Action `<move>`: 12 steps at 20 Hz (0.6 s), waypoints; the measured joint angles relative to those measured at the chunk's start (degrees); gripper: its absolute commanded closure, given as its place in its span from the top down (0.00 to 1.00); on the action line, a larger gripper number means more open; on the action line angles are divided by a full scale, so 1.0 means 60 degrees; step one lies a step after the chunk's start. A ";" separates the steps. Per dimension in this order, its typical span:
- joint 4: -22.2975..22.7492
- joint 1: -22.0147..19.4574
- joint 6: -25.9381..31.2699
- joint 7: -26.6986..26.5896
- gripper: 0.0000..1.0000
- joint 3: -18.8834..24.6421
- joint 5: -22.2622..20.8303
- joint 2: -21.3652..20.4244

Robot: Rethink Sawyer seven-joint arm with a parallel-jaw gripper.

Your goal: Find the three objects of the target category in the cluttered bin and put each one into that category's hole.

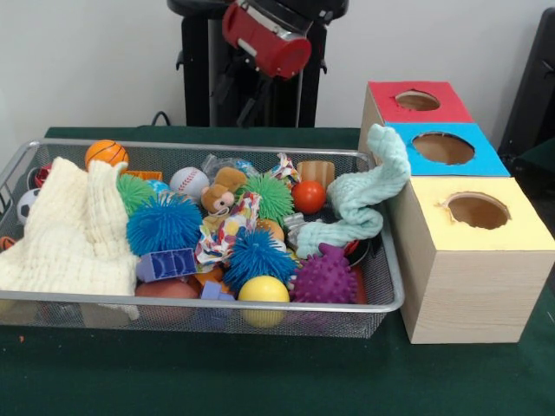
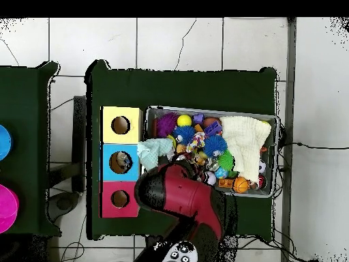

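Green-covered desk [image 1: 260, 381] on a tiled floor, pale wall behind, my pedestal at the far side. My arm [image 2: 180, 198] is drawn back low over the bin's near-base corner, probably clear of the clutter so the cameras can see in. In the front view the red link and the gripper fingers show near the top edge; from overhead the arm covers whatever is below it. My gripper is open and carrying nothing: it is visible in the front view.

Cluttered bin [image 1: 381, 305] sits just left of the wooden box [image 1: 468, 295] in the front view, close enough that a transfer should be short. Cream muslin cloth [image 1: 74, 230] is heaped over the bin's left end and likely hides things underneath. Pale green cloth [image 1: 364, 204] drapes from the bin over its rim, touching the box by the blue top; it may snag on a move that way.

Blue-topped hole [image 1: 443, 147] is the middle one, between red and yellow. Overhead shows something pale inside it; can't say what.

Bottles: one clear crumpled piece [image 1: 221, 165] at the bin's back, near the baseball, looks like one. The rest I can't pick out among the spiky balls [image 1: 165, 224].
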 measured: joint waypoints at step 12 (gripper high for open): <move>0.0821 -0.0584 -0.1024 0.0000 1.00 0.0713 -0.0002 0.0110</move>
